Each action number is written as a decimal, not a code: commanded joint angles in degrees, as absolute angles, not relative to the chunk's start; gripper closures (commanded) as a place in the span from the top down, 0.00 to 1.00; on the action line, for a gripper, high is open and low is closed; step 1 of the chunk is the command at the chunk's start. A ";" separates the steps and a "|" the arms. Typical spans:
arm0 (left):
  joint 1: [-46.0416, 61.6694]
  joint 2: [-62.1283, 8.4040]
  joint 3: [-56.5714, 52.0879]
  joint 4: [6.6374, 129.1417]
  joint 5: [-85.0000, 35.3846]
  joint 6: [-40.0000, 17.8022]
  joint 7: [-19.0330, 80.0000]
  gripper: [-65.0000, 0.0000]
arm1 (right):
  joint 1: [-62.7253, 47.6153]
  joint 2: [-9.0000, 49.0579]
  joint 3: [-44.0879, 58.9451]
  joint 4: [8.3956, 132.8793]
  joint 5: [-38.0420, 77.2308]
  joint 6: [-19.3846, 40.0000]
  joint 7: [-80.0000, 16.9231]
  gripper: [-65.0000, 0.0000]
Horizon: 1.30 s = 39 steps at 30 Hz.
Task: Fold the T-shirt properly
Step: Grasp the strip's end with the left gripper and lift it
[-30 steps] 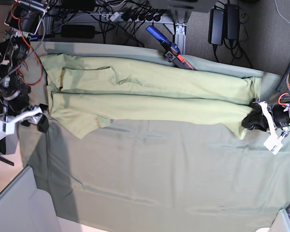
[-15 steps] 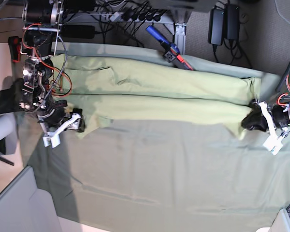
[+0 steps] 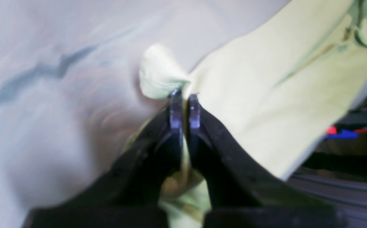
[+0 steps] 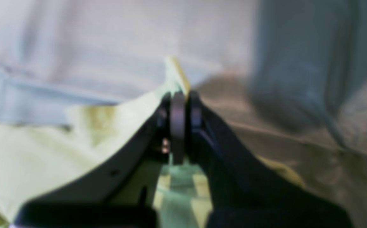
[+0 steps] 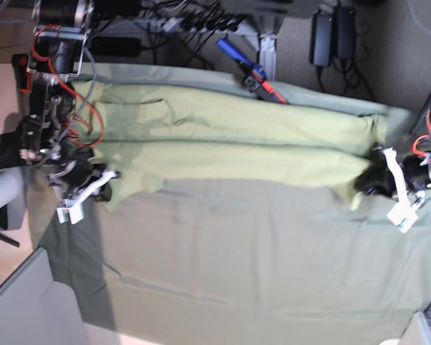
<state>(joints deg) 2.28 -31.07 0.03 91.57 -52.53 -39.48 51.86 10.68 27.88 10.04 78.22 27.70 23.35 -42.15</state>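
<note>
The pale lime T-shirt (image 5: 230,136) lies as a long folded band across the back of the grey-green table cloth (image 5: 237,259). My left gripper (image 5: 366,185) is at the band's right end, shut on the shirt's lower corner. In the left wrist view the jaws (image 3: 185,95) pinch a fold of shirt fabric (image 3: 265,95). My right gripper (image 5: 103,191) is at the band's left lower corner. In the right wrist view it (image 4: 181,95) is shut on a shirt edge (image 4: 44,148) over the cloth (image 4: 75,47).
A blue and red tool (image 5: 248,68) lies at the table's back edge. Power bricks (image 5: 322,36) and cables sit on the floor behind. A grey panel (image 5: 21,302) stands at the front left corner. The cloth (image 3: 44,95) has some wrinkles.
My right arm swung in from the left edge to the shirt's left lower corner and closed on it. My left gripper kept its hold and shifted slightly left.
</note>
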 commanded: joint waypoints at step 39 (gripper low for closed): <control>17.04 -24.71 -17.37 94.54 -57.32 -33.65 51.66 0.66 | -13.23 28.38 24.58 95.15 34.87 24.43 -46.13 0.64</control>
<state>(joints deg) 17.45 -23.88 -16.95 93.65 -55.90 -33.47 52.71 -13.63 27.29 23.99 94.24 34.50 23.35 -47.37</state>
